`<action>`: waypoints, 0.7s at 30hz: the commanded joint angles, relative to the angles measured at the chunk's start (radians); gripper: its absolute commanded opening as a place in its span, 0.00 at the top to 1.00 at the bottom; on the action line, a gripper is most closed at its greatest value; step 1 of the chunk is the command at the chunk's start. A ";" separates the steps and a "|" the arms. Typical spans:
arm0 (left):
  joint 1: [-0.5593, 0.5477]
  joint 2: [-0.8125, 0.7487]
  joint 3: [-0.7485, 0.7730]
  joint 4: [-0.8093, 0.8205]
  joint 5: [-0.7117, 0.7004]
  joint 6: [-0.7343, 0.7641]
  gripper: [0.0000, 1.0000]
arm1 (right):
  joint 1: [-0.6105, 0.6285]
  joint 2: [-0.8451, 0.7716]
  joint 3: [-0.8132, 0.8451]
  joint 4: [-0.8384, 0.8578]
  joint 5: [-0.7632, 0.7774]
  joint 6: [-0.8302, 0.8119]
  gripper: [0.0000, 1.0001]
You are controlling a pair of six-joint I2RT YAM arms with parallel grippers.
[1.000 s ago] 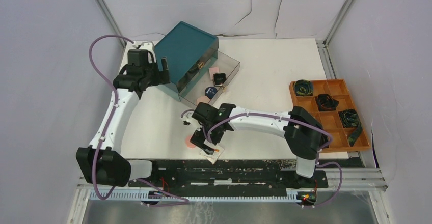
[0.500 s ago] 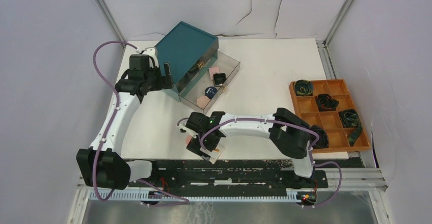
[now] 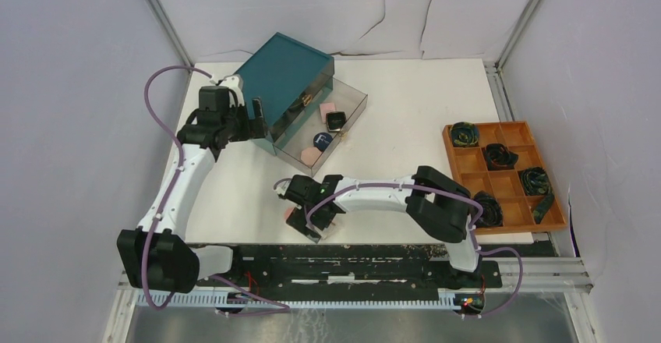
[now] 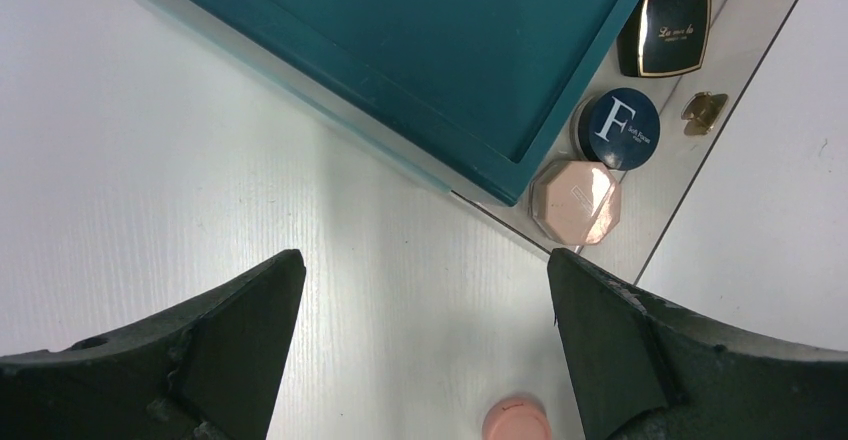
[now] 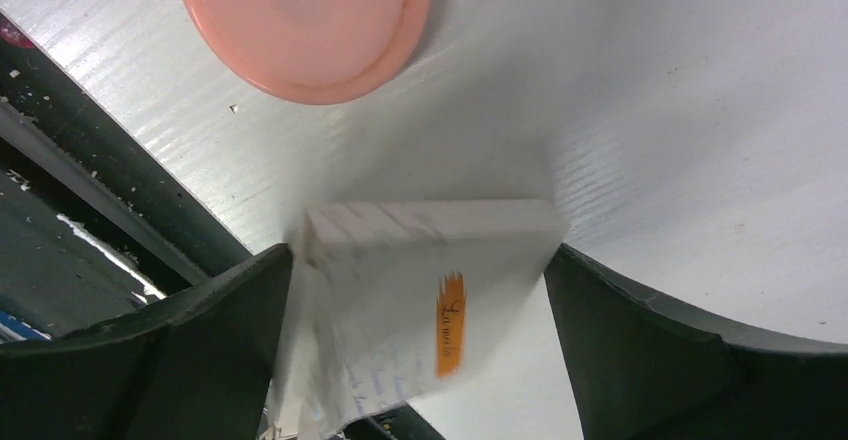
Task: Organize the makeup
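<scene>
— White table (image 3: 413, 101), matte with a fine grain: one. What stands on it, biggest first?

— One teal box (image 3: 284, 74), flat-topped and hard-edged, at the back, left of centre. One orange tray (image 3: 514, 132) at the right, split into squarish compartments, with four dark rolled bundles (image 3: 499, 156) in it. One smoky clear drawer (image 3: 355, 101) juts out from under the box.

— And the grippers?

— Two, both with black wedge fingers. The left gripper (image 4: 422, 270) hangs over bare table just beside the box, jaws spread wide, nothing in them. The right gripper (image 5: 418, 260) is low at the table's near edge, jaws just as wide, one finger on each side of the pad (image 5: 400, 330). The pad nearly fills the gap. I cannot tell whether either finger touches it.

— Count the makeup.

— Six pieces. The pad is one: white, flat, rectangular, ribbed along one side, with an orange label. One smooth pink disc (image 5: 303, 20) lies near it, apart. The other four are in the drawer: one glossy black square compact (image 4: 664, 30) with gold edging and script, one pink square (image 3: 327, 110), one shiny pale pink octagon (image 4: 576, 201), and one round dark-blue tin (image 4: 618, 128) with a white F, lying between compact and octagon.

— Anything smaller?

— One gold clasp (image 4: 704, 108), just beside the tin.
</scene>
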 commanded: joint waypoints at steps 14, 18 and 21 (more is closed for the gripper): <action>-0.004 -0.027 0.019 0.034 0.004 -0.020 0.02 | -0.062 0.058 -0.016 -0.040 0.097 -0.045 0.64; -0.004 -0.031 0.025 0.029 -0.002 -0.017 0.02 | -0.129 -0.005 0.007 -0.070 0.141 -0.061 0.77; -0.004 -0.036 0.025 0.028 -0.003 -0.015 0.02 | -0.207 -0.061 0.089 -0.129 0.179 -0.105 0.77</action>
